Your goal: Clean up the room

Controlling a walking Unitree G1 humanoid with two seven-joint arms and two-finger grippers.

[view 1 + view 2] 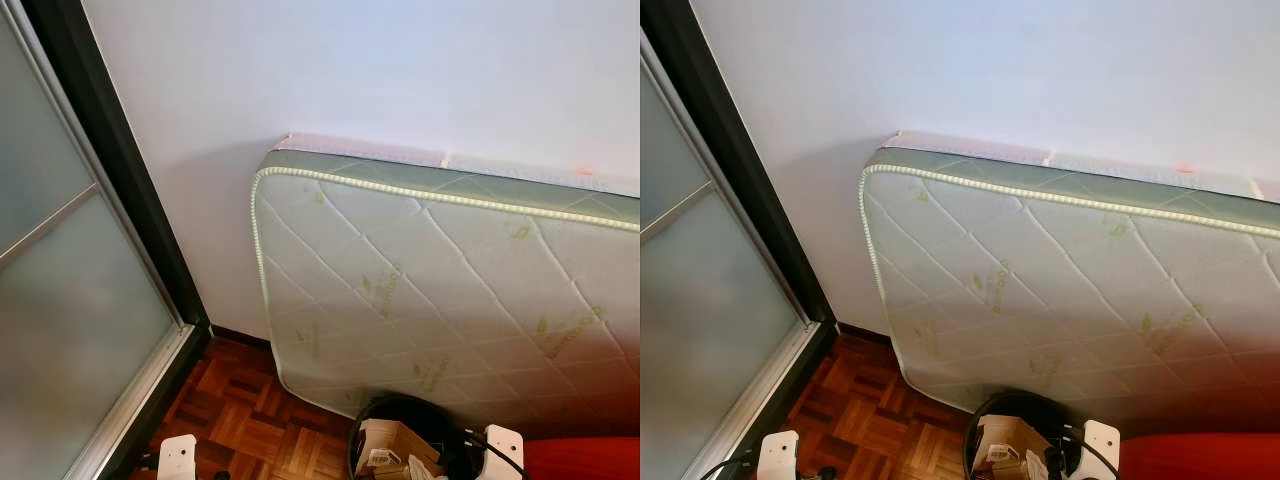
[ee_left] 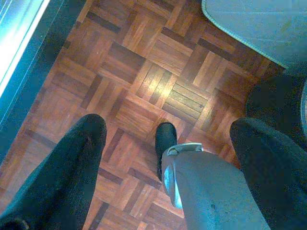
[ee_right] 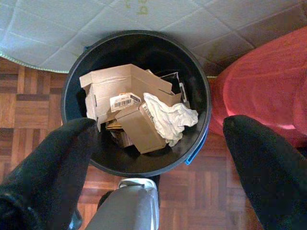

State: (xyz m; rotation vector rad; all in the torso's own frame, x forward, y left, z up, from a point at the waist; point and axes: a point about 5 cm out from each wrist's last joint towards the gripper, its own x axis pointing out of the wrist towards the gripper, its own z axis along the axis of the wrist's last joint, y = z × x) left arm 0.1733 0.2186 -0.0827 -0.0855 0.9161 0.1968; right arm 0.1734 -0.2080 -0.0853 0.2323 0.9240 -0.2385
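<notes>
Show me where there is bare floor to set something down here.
Bare parquet floor lies between the sliding door frame and the leaning mattress. It gets crowded at the black bin stuffed with cardboard, wedged between the mattress and a red object. The open right pincer hangs above that bin.

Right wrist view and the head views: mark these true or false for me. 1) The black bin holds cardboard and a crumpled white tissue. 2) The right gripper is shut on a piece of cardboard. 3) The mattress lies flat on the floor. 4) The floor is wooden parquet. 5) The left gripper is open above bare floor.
1) True: the black bin holds cardboard pieces and a crumpled white tissue.
2) False: the right gripper is open above the bin and holds nothing.
3) False: the mattress stands on edge, leaning against the white wall.
4) True: the floor is wooden parquet.
5) True: the left gripper is open over the parquet.
</notes>
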